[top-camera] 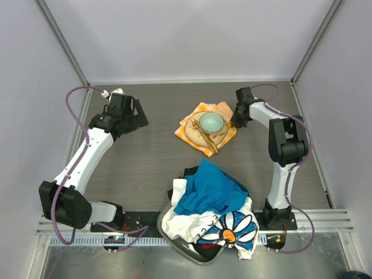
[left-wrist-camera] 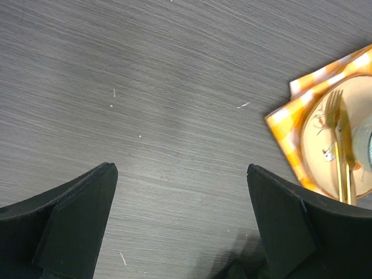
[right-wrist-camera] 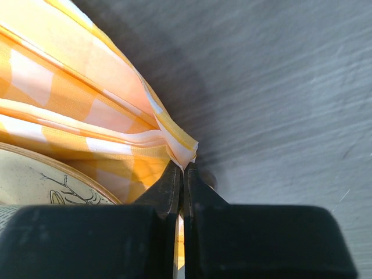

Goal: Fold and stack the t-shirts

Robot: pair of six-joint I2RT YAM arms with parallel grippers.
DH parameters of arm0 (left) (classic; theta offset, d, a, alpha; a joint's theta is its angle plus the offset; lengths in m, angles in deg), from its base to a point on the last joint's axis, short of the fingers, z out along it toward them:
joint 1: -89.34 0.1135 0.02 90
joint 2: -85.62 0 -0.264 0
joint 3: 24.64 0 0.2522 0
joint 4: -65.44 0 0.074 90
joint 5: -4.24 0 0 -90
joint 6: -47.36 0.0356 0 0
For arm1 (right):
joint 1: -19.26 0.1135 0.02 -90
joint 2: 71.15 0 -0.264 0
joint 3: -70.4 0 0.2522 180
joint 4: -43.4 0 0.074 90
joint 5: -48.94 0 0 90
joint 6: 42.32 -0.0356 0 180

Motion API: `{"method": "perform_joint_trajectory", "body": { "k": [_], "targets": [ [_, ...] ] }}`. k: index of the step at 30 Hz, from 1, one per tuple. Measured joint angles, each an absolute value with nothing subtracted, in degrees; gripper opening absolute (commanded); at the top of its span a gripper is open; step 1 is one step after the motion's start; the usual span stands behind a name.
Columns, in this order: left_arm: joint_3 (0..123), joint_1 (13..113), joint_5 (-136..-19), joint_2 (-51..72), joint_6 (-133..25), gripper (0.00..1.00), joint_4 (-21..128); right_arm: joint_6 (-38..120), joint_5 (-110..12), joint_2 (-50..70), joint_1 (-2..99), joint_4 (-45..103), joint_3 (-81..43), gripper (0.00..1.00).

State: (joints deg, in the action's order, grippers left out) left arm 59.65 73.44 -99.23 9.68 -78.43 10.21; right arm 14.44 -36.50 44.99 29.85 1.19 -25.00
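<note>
Progress: nil. No folding or stacking done; all of it is left. The shirts lie heaped in the grey bin (top-camera: 195, 258), on the near side of the plate (top-camera: 220, 135). The blue t-shirt (top-camera: 206, 189) is on top, with the daisy-print t-shirt (top-camera: 235, 229) nearer again.

The right end effector (right-wrist-camera: 183, 171) is pinched onto the corner of the checked napkin (right-wrist-camera: 87, 104) under the plate, not a task item. I judge this as clearing workspace. The left end effector (left-wrist-camera: 180, 174) is wide and holding nothing, over bare counter (top-camera: 151, 157) left of the plate.

Counts: distinguishable t-shirts 2, with more cloth beneath that is uncountable; napkin 1; plate 1; bowl (top-camera: 210, 122) 1; fork (left-wrist-camera: 334, 110) 1.
</note>
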Motion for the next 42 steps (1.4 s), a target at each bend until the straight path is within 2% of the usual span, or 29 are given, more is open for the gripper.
{"method": "perform_joint_trajectory", "body": {
  "k": [21,35,38,39,40,42],
  "targets": [
    [58.8,73.4,-99.2,9.0,-78.4,1.00,10.3,9.0,-35.9,62.5,15.3,-4.1,-51.8,0.01],
    [58.4,73.4,-99.2,7.6,-78.3,1.00,10.3,1.5,-34.5,64.4,11.8,-4.8,-55.0,0.01],
    [58.4,73.4,-99.2,7.6,-78.2,1.00,10.3,0.9,-33.4,64.5,11.6,-4.9,-55.3,0.19],
    [58.4,73.4,-99.2,7.6,-78.2,1.00,10.3,0.8,-33.1,64.5,11.6,-4.9,-55.4,0.48],
    [58.3,73.4,-99.2,7.6,-78.2,1.00,10.3,0.8,-32.6,64.5,11.6,-4.8,-55.4,0.62],
    [58.3,73.4,-99.2,7.6,-78.2,1.00,10.3,0.6,-30.8,64.4,11.5,-3.9,-55.3,0.78]
  ]
}}
